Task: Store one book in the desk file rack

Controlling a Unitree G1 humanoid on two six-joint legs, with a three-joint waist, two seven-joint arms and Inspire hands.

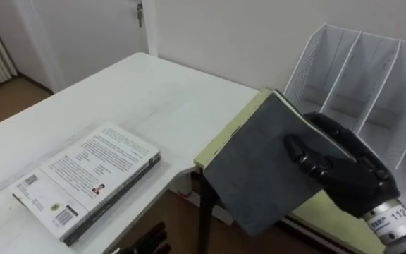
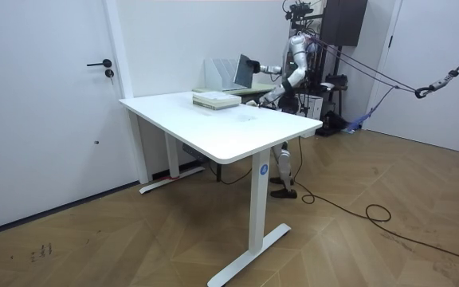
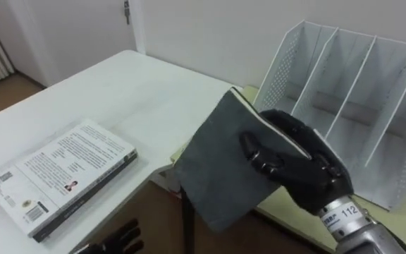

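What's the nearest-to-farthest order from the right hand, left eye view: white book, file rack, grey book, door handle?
1. grey book: in the right hand.
2. file rack: just behind, right.
3. white book: on table, left.
4. door handle: far back, left.

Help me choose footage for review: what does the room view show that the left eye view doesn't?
Room view: the whole robot standing beyond the white table, and its legs. Left eye view: the right hand curled round the grey book, and the file rack dividers. Both: table, held book, rack, and the book lying flat.
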